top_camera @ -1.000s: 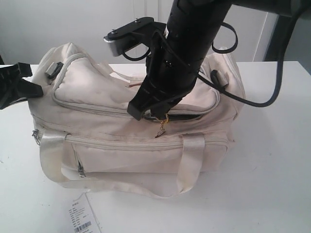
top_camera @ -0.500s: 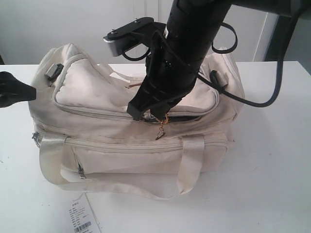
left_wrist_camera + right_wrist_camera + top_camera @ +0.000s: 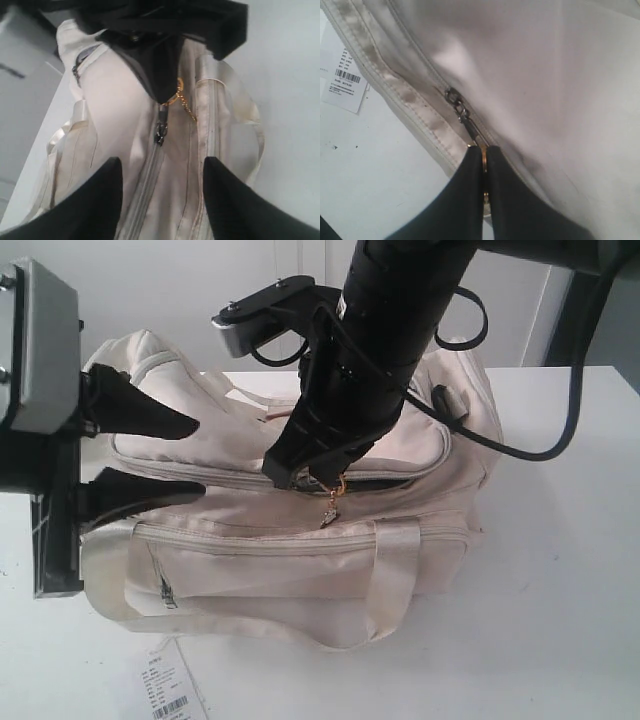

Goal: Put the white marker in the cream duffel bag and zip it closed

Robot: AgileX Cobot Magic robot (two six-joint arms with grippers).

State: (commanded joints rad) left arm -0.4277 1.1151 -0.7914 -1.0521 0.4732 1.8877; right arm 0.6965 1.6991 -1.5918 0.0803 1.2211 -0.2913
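cream duffel bag (image 3: 300, 570), upright, partly unzipped

Bright, even light is washing out the table (image 3: 560, 620); the cream duffel bag (image 3: 300, 560) is casting faint, soft shadows.

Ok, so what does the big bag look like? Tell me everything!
The bag is big, soft cream cloth, a bit grubby, sitting upright on the white table. It has shiny strap handles, a zipped front pocket and a little gold charm. Its top zipper is partly open, showing a dark gap. The right gripper pinches the zipper pull; the open left gripper reaches over one end.
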